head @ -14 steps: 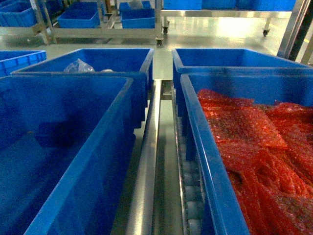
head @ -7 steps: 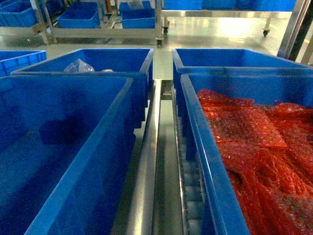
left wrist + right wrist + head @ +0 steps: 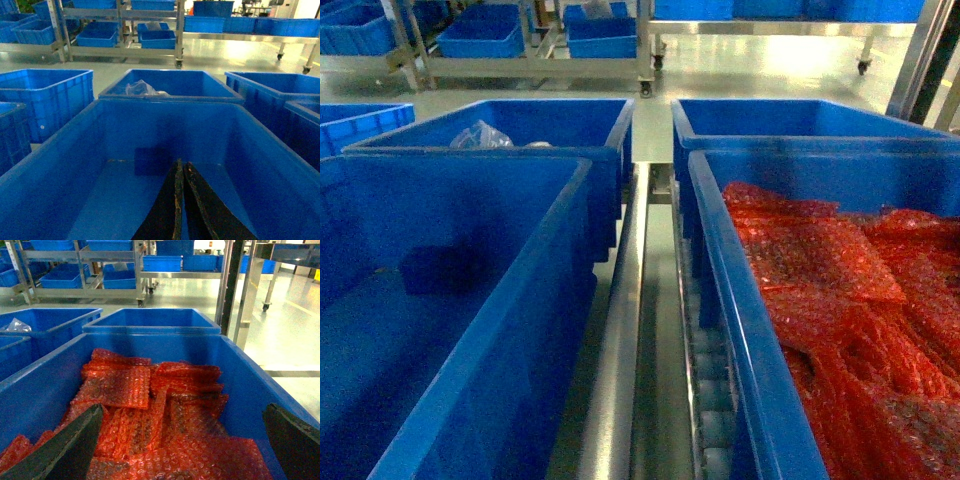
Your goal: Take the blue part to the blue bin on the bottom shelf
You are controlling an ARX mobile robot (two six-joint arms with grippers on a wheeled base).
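Only wrist views show tools: left tool [image 3: 181, 200] pinched narrow, right tool [image 3: 185, 450] wide

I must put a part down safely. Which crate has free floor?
The blue bin under the left gripper has bare floor between its walls. The crate of red packets under the right gripper is crowded.
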